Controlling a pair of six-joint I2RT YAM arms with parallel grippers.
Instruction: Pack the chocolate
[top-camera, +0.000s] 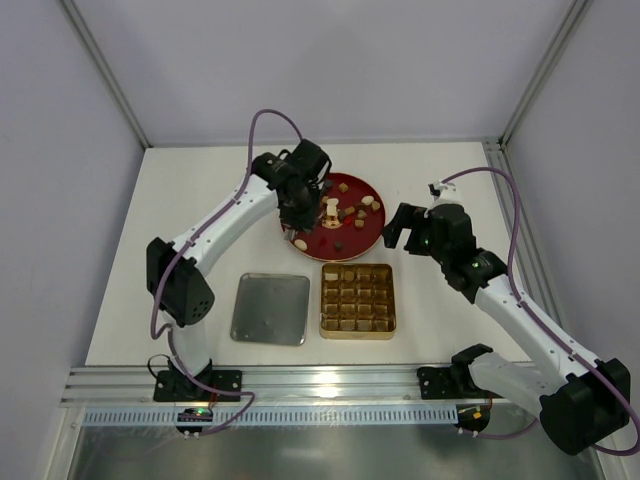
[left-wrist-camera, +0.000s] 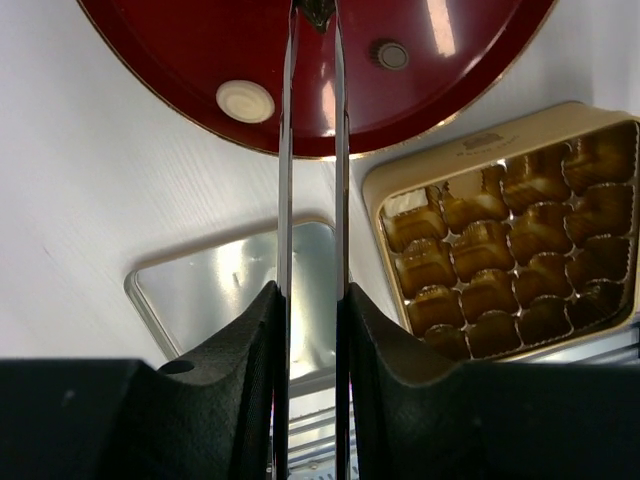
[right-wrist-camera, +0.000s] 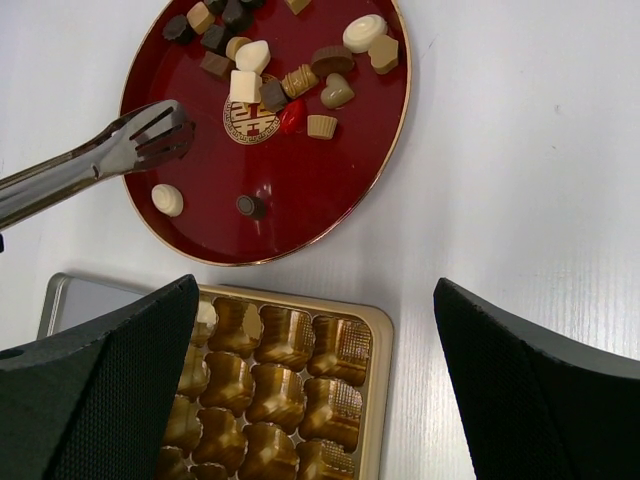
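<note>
The chocolate (top-camera: 345, 212) lies loose on a round red plate (top-camera: 381, 222), mostly in its far half (right-wrist-camera: 270, 75). Two pieces sit apart near the front rim: a white round one (left-wrist-camera: 245, 100) and a small dark one (left-wrist-camera: 390, 55). My left gripper (top-camera: 293, 205) is shut on metal tongs (left-wrist-camera: 288, 150), whose tips (right-wrist-camera: 155, 135) hover over the plate's left side with no piece showing between them. The gold tin (top-camera: 322, 300) with its grid of cells stands in front of the plate. My right gripper (top-camera: 405, 225) hangs open and empty (right-wrist-camera: 315, 290) over the tin's far right corner.
A flat silver lid (top-camera: 270, 308) lies left of the tin. A metal rail (top-camera: 330, 385) runs along the near table edge. Frame posts (top-camera: 105, 70) stand at the back corners.
</note>
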